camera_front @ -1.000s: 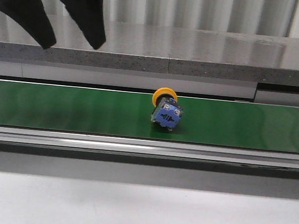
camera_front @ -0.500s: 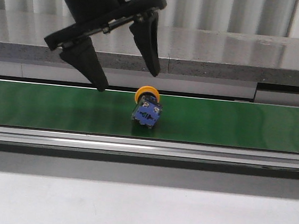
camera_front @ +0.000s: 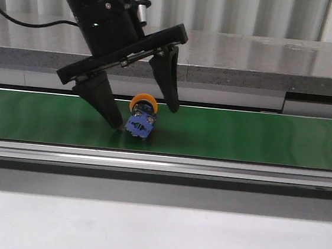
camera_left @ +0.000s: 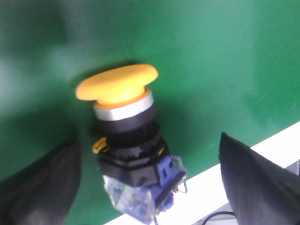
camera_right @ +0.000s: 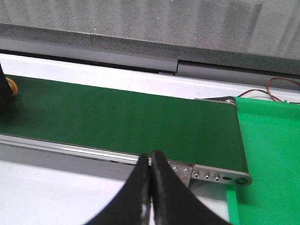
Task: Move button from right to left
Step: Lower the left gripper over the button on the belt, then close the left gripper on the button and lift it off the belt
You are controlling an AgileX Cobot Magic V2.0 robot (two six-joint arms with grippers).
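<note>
The button (camera_left: pixel 125 140) has a smooth, slightly glossy yellow-orange plastic cap above a shiny silver metal ring, a matt black collar, and a blue and clear plastic block. It lies on a smooth green belt (camera_front: pixel 259 137) with a faint sheen, edged by a brushed metal rail (camera_front: pixel 209 168). The left gripper (camera_front: pixel 145 117) at its 3 and 9 o'clock has matt black plastic-looking fingers (camera_left: pixel 255 180); behind runs a speckled grey stone-like ledge (camera_front: pixel 249 65).
</note>
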